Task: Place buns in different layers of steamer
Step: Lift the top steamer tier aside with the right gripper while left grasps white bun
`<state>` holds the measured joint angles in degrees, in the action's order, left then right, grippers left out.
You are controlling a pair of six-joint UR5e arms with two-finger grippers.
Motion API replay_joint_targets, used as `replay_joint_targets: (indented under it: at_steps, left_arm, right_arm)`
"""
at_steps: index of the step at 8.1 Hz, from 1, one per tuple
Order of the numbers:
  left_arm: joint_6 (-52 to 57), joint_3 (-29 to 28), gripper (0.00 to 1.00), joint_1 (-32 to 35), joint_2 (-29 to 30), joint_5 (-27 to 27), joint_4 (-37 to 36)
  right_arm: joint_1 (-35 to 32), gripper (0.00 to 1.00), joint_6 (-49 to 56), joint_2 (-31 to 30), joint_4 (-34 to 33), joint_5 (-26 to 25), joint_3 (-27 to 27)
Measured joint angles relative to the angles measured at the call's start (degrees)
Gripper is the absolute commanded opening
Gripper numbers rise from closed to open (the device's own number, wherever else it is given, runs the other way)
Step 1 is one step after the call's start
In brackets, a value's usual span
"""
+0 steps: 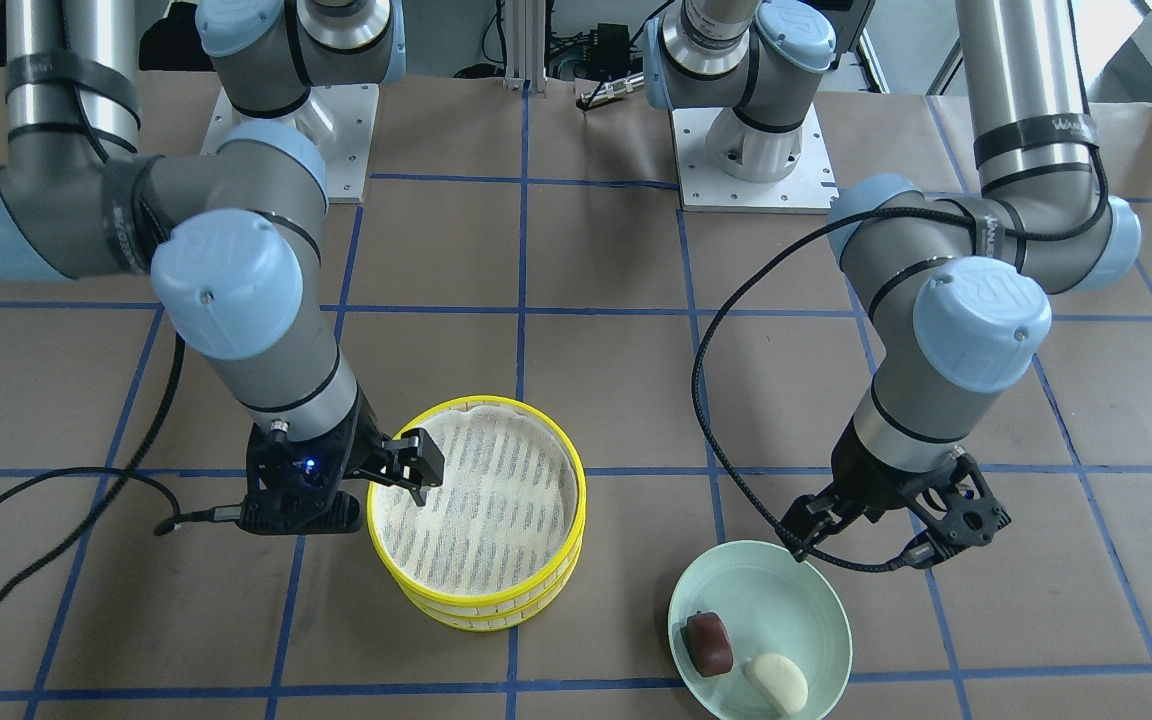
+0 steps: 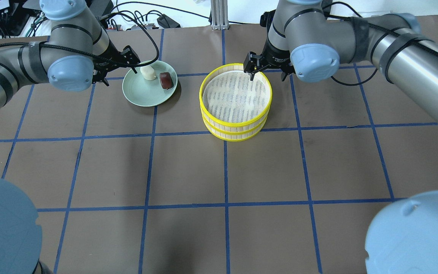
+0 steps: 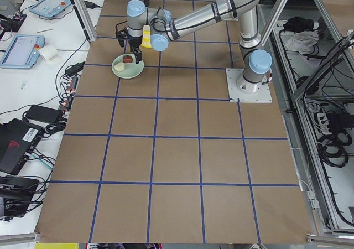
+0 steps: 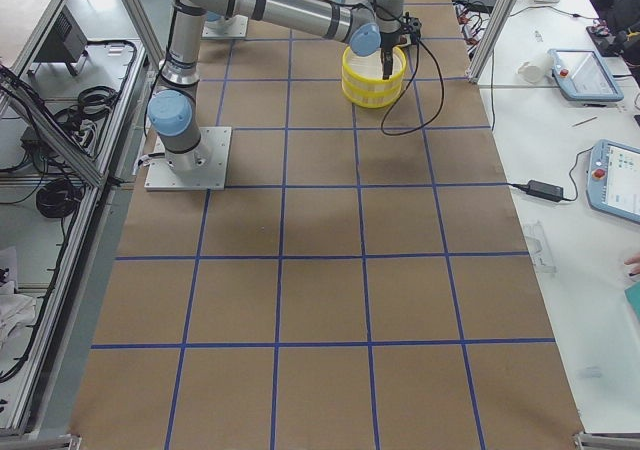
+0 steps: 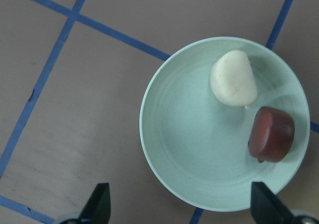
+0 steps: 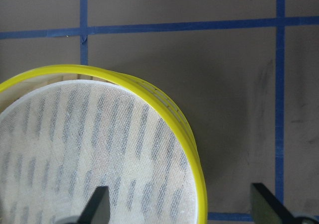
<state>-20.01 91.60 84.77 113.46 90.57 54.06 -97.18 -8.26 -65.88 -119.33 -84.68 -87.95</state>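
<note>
On my overhead feed, the left gripper hangs above the edge of the pale green plate, its fingers spread wide around nothing. Both buns lie in that plate, the white bun first and the reddish-brown bun just beside it. Further right, the two steamer trays sit stacked. The right gripper is also spread, straddling the top tray's yellow rim with one finger above the cloth and the other outside it.

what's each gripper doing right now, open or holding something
Left gripper: open, empty, at the edge of the green plate.
Right gripper: open, empty, jaws either side of the top steamer tray rim.
</note>
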Motion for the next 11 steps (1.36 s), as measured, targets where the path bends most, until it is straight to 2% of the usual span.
replay_joint_targets:
  at_steps: [1, 2, 3, 4, 6, 7, 11]
  left_arm:
    - [-0.3, -1.0, 0.99, -0.1, 1.8, -0.2, -1.9]
    - [-0.5, -2.0, 0.99, -0.2, 3.2, -0.5, -3.6]
    - [-0.7, -3.1, 0.99, -0.2, 4.8, -0.6, -5.2]
    - [-0.8, -4.4, 0.99, -0.2, 6.6, -0.7, -6.7]
    - [-1.5, -7.5, 0.99, -0.2, 9.9, -2.0, -8.3]
    - [-2.0, -8.3, 0.99, -0.2, 11.0, -2.5, -8.8]
    - [-5.4, -9.0, 0.99, -0.2, 15.5, -5.3, -13.0]
  right_arm:
    - [-0.1, 1.00, -0.3, 1.6, -1.9, 0.4, -1.0]
    - [-0.1, 0.87, -0.4, 2.6, -3.1, 0.4, -1.7]
    - [-0.1, 0.55, -0.4, 3.2, -3.9, 0.1, -2.1]
    - [-0.1, 0.34, -0.5, 3.4, -4.3, -0.1, -2.3]
    - [-0.1, 0.05, -0.9, 3.3, -4.3, -0.1, -2.4]
    - [-0.1, 0.00, -0.8, 3.2, -4.2, -0.3, -2.4]
    - [0.0, 0.00, 0.3, 2.3, -0.4, -4.0, -2.0]
